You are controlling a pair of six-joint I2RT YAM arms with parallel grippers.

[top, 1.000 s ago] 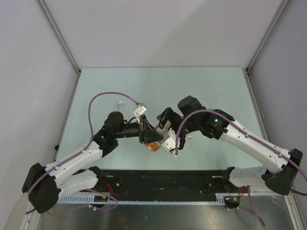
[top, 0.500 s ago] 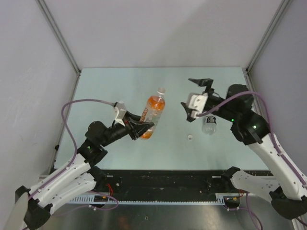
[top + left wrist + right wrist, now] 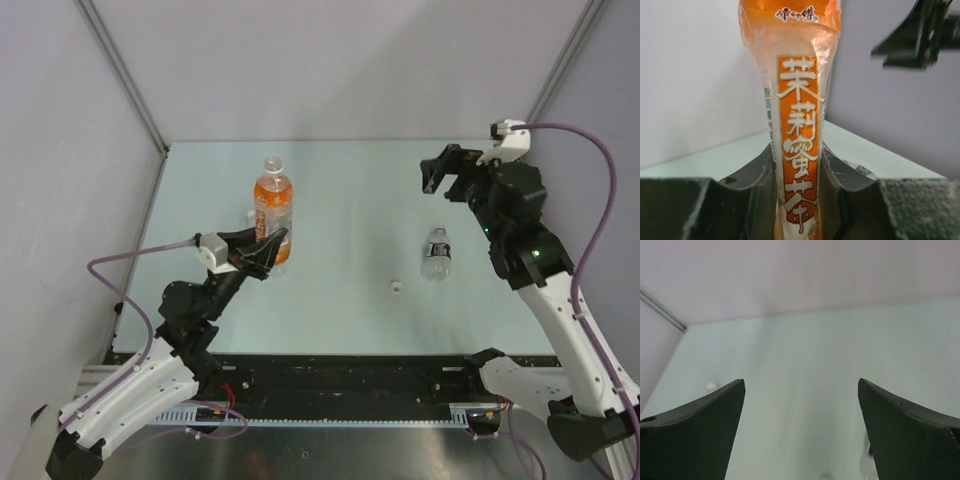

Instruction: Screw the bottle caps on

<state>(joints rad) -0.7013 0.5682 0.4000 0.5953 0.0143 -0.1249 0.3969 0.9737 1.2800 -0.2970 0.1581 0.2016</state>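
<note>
A pale green worktop (image 3: 340, 190) sits boxed in by plain grey walls (image 3: 330, 70). Left of centre, the left gripper (image 3: 270, 250) is clamped around the lower part of the orange-tinted bottle (image 3: 272, 205). The bottle is upright with its white cap (image 3: 272, 163) on top. In the left wrist view the black fingers (image 3: 757, 190) press both sides of the orange label. At the far right, the right gripper (image 3: 445, 170) is raised above the worktop with its jaws spread wide and nothing between them. Nearer on the right is a small clear bottle (image 3: 436, 258) with a dark label; I cannot tell whether it stands or lies. A loose white cap (image 3: 397, 288) rests on the worktop just left of it and nearer.
</note>
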